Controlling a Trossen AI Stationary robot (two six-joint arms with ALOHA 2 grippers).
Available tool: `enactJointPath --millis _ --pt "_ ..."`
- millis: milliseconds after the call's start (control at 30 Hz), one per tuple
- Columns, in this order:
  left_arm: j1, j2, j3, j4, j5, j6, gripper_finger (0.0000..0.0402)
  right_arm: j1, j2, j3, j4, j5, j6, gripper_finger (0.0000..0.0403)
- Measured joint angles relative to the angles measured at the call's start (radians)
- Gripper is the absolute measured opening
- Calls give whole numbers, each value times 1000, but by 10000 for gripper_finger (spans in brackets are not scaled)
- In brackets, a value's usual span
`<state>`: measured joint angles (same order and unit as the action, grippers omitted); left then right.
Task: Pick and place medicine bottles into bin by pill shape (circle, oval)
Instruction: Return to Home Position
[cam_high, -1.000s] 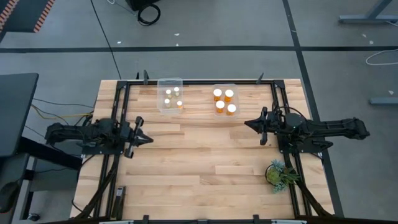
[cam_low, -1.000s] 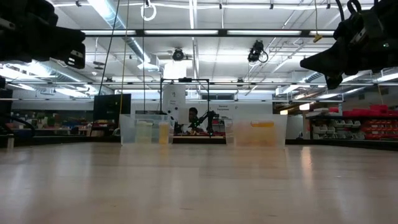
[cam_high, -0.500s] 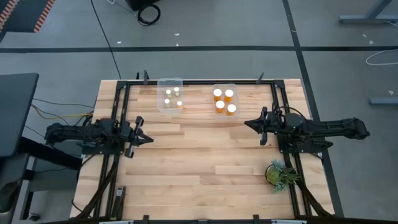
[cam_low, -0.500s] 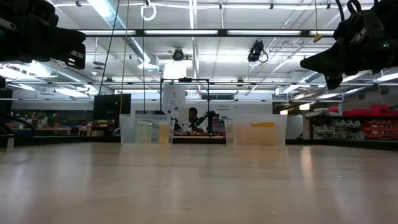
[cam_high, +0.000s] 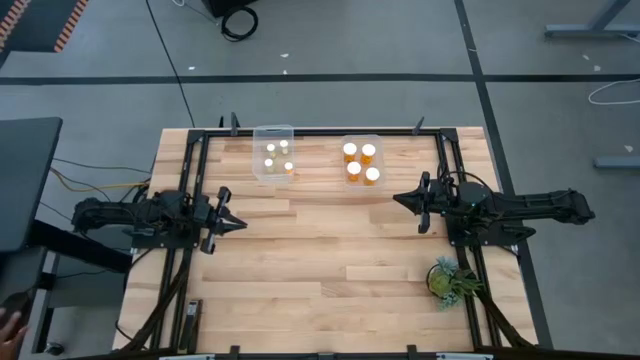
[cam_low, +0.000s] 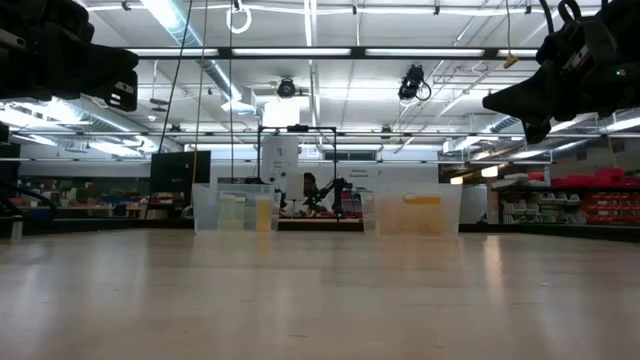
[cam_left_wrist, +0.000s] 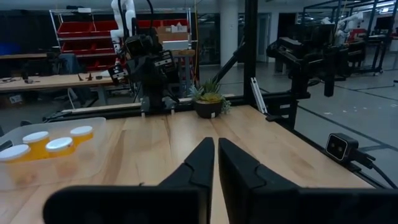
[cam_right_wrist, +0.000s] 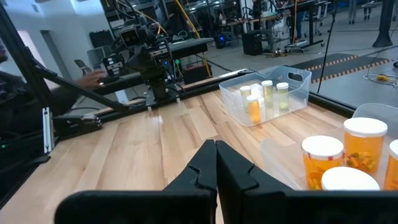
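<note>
Across the wooden tabletop, medicine bottles are grouped in two clear bins, so left gripper and right gripper are held aside, pressed together, empty.

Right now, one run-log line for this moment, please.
left gripper: shut, empty | right gripper: shut, empty | left bin: four bottles | right bin: four bottles

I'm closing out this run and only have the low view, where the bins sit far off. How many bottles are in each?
Observer: From above, the left bin holds four narrow bottles, the right bin four wider bottles.
Operator: Is either gripper carrying one?
Observer: No; the wrist views show the left gripper and the right gripper shut on nothing.
Operator: Anything else out there?
Observer: A small potted plant sits beside the right arm.
</note>
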<state>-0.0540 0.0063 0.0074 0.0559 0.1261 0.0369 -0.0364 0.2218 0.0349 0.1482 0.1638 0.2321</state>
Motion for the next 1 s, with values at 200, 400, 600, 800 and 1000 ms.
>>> enactJointPath --millis 200,400,600,800,1000 --pt "0 0 0 0 0 0 21 0 0 0 0 0 0 7" --pt "0 0 0 0 0 0 28 0 0 0 0 0 0 7" --pt "0 0 0 0 0 0 34 0 0 0 0 0 0 7" --pt "0 0 0 0 0 0 24 0 0 0 0 0 0 7" --pt "0 0 0 0 0 0 23 0 0 0 0 0 0 7"
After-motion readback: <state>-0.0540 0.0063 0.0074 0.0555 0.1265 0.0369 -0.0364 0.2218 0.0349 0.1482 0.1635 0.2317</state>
